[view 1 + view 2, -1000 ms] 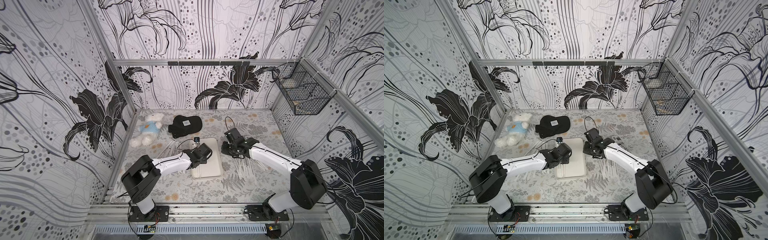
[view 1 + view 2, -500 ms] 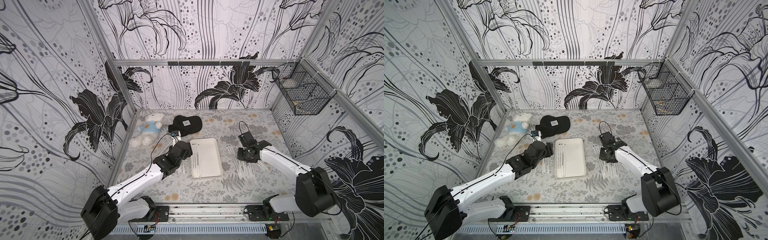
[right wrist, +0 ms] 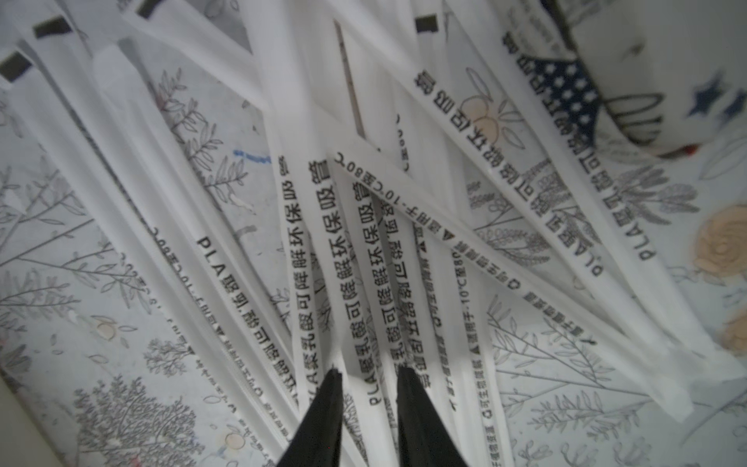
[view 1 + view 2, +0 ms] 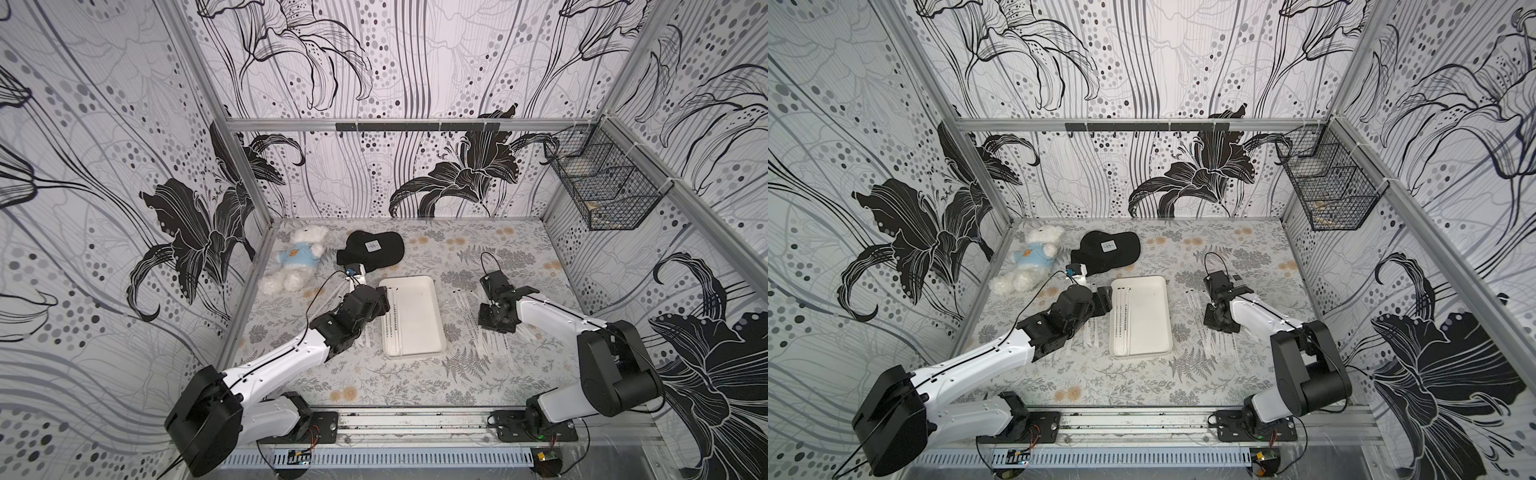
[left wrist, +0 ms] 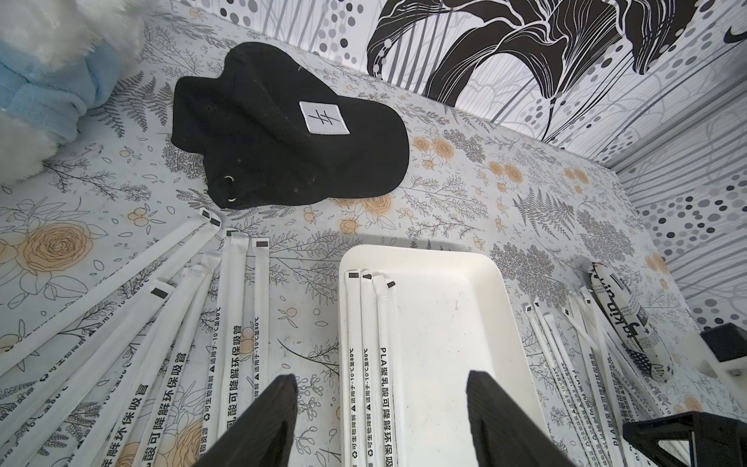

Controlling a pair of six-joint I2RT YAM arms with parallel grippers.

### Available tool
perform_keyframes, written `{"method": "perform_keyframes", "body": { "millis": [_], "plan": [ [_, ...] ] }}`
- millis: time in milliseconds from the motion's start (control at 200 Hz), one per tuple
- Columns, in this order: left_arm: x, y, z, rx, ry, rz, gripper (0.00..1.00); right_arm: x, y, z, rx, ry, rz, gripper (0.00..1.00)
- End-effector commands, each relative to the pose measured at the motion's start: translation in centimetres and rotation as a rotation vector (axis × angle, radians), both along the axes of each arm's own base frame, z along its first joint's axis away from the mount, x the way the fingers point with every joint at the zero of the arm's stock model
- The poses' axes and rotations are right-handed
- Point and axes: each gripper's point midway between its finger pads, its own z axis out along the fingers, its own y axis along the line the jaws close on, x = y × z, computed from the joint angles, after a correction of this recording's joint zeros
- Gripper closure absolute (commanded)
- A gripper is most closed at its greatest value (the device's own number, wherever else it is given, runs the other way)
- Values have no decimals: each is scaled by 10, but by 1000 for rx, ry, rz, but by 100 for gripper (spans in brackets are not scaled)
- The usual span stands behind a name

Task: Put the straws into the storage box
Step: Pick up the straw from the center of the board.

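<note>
Left gripper [image 5: 382, 376] has let go, jaws apart, at box [image 5: 444, 323] holding three straws [image 5: 366, 323] | right gripper [image 3: 370, 374] back on loose pile [image 3: 307, 242], nearly together around one, grip unclear | many remain

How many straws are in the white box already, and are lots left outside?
Done: three straws lie in the storage box. In hand: nothing for sure. The left claw is open and empty by the box. The right claw stands narrow around one straw in the right pile, grip unclear. Left: lots, in that pile and the left pile.
</note>
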Motion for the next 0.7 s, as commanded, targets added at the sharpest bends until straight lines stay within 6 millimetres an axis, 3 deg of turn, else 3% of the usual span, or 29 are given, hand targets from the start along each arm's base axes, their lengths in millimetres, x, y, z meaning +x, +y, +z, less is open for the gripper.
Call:
{"method": "perform_keyframes", "body": {
  "millis": [0, 361, 696],
  "plan": [
    [1, -4, 1, -31, -14, -4, 29, 2, 1, -7, 0, 8, 27, 73],
    [3, -9, -4, -40, -4, -18, 29, -3, -6, -14, -52, 35, 61, 82],
    [2, -9, -9, -37, 6, -15, 30, -2, -2, 8, -45, 28, 127, 88]
  ]
}}
